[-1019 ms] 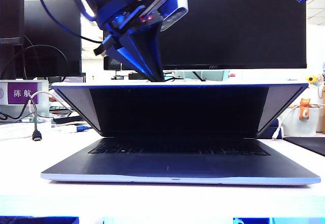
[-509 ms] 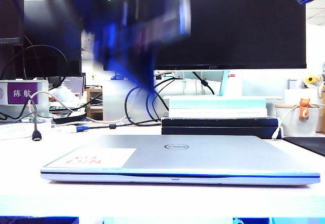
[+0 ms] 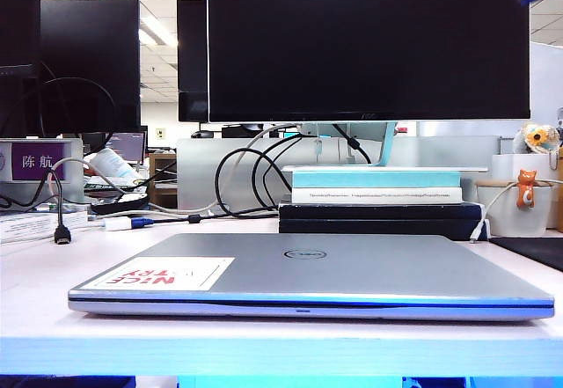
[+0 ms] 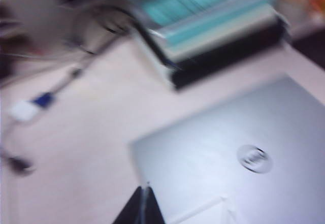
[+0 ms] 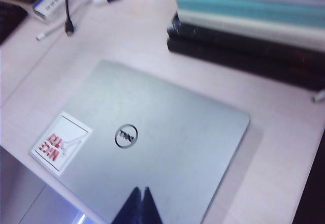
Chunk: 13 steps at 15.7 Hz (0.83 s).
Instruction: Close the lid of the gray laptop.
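Lid [image 3: 352,265] down on gray laptop [image 3: 308,304], sticker "NICE"; left fingers [image 4: 143,206], right fingers [image 5: 139,203] clenched above.

Bright, cool office light came from ceiling strips [image 3: 157,29] overhead, washing the white bench [image 3: 281,353] with a bluish edge glow. The exterior view was sharp, the monitor [image 3: 369,40] a flat black mass against it. The left wrist view smeared badly with motion blur, the left claw [image 4: 143,209] a dark wedge. The right wrist view was softer than crisp, right claw [image 5: 138,208] dark, the lid [image 5: 167,148] throwing a faint shadow beyond that claw.
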{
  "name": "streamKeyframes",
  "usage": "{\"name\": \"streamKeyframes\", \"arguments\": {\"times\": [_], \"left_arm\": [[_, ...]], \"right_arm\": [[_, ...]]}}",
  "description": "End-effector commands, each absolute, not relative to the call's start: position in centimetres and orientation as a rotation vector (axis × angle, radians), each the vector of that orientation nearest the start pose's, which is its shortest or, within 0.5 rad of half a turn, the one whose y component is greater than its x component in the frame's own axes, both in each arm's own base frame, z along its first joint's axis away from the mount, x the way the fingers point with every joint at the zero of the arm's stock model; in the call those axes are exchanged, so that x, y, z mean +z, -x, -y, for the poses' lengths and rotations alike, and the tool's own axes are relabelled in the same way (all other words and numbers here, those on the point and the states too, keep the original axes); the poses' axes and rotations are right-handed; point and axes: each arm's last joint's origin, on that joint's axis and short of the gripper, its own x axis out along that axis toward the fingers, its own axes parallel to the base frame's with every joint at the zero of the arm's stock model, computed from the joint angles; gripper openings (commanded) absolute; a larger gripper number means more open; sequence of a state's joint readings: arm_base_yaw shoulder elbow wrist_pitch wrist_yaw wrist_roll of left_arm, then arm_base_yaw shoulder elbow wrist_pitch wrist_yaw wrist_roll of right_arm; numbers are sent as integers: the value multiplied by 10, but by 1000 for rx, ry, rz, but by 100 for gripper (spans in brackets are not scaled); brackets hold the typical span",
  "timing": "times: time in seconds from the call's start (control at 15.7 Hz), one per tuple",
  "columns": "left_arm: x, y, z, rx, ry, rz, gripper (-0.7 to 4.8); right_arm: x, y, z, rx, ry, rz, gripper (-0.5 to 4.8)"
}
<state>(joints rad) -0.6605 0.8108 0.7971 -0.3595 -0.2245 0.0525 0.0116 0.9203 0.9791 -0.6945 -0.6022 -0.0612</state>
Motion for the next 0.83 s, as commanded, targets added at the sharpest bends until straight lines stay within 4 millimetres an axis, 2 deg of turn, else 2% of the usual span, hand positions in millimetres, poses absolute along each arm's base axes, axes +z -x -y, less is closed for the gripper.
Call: {"name": "streamKeyframes", "arguments": {"times": [0.06, 0.32, 0.45, 0.64, 0.83], "left_arm": [[315, -129, 63, -423, -143, -221, -6], [308, -116, 30, -366, -80, -153, -6], [284, -110, 19, -298, -67, -171, -6], [268, -99, 17, -288, -22, -126, -6], [252, -85, 13, -212, 17, 13, -6]], "right_arm": [[346, -168, -18, 618, -95, -490, -5], [362, -154, -18, 616, -45, -303, -5], [358, -133, -16, 512, -50, -117, -5], [333, -113, -12, 404, -89, 20, -5], [291, -97, -12, 388, -117, 194, -5]]}}
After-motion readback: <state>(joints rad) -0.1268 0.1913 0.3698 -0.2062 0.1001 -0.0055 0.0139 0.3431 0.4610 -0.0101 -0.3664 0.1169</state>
